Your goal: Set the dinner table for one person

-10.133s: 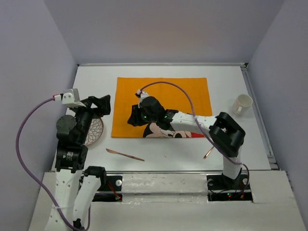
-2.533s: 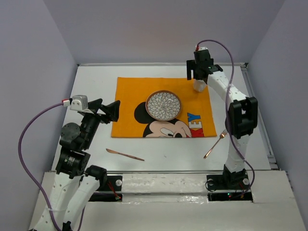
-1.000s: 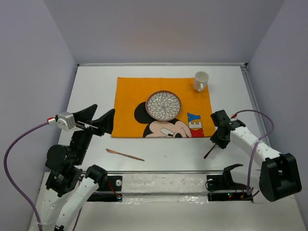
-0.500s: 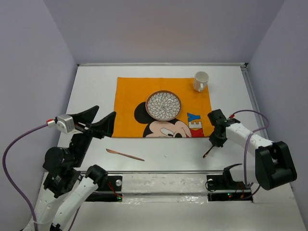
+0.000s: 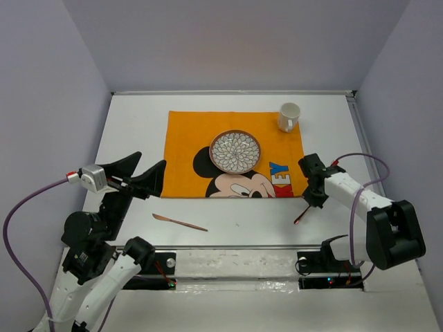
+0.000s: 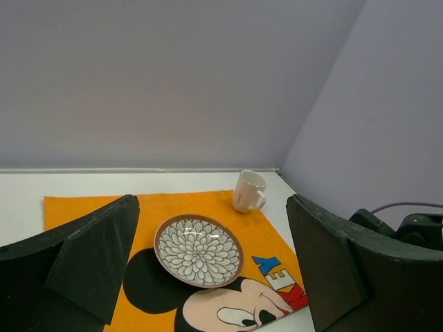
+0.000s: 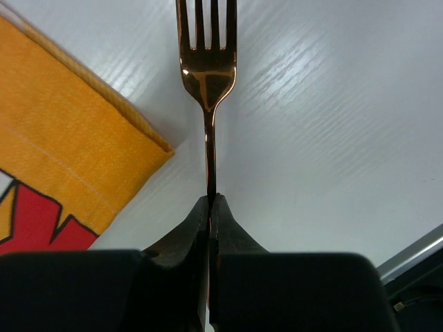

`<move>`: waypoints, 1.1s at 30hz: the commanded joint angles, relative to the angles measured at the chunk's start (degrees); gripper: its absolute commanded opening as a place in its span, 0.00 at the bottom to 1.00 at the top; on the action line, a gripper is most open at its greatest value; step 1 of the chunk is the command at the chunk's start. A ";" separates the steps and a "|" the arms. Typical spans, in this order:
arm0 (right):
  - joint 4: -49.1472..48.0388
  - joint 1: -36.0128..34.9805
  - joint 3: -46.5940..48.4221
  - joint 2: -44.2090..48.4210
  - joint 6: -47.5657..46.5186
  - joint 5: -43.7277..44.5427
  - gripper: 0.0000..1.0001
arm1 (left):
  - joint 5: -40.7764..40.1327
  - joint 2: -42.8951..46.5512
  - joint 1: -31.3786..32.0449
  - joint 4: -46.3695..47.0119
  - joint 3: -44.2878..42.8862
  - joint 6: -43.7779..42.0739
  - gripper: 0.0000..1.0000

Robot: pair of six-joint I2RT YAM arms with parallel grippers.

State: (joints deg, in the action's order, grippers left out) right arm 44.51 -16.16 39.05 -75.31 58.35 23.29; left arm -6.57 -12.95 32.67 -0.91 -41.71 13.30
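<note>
Stretching out white ahead of your arms, the bench [image 5: 228, 214] is carrying the orange mat [image 5: 187, 138], with the plate [image 5: 235, 151] and mug [image 5: 288, 116] sitting on it. Your right tool [image 7: 210, 207] is pinching the fork [image 7: 208, 76] by its handle, jaws closed tight, beside the mat's corner; your left tool [image 6: 211, 266] is gaping wide, holding nothing.

The large flat matte white rectangular tabletop [image 5: 135, 121] lies level, spanning the scene left to right. Its surface shows faint streaks.
</note>
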 commanded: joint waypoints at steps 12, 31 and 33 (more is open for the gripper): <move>-5.55 -9.47 19.91 8.53 -14.93 -0.80 0.00 | -0.38 -1.55 -1.90 2.93 -0.47 -0.82 0.99; -21.49 -32.53 72.56 -50.98 -18.01 -6.59 0.00 | -2.13 -6.39 -4.45 2.66 -0.03 -1.00 0.99; -21.31 -32.53 74.59 -52.92 -17.83 -7.64 0.00 | -1.70 -6.65 -4.45 2.66 -0.03 -0.91 0.99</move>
State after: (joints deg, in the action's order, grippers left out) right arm 25.23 -48.01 107.28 -125.67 39.88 18.00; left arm -7.81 -18.65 28.71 -1.08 -41.71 13.30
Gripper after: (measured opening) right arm 0.028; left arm 0.989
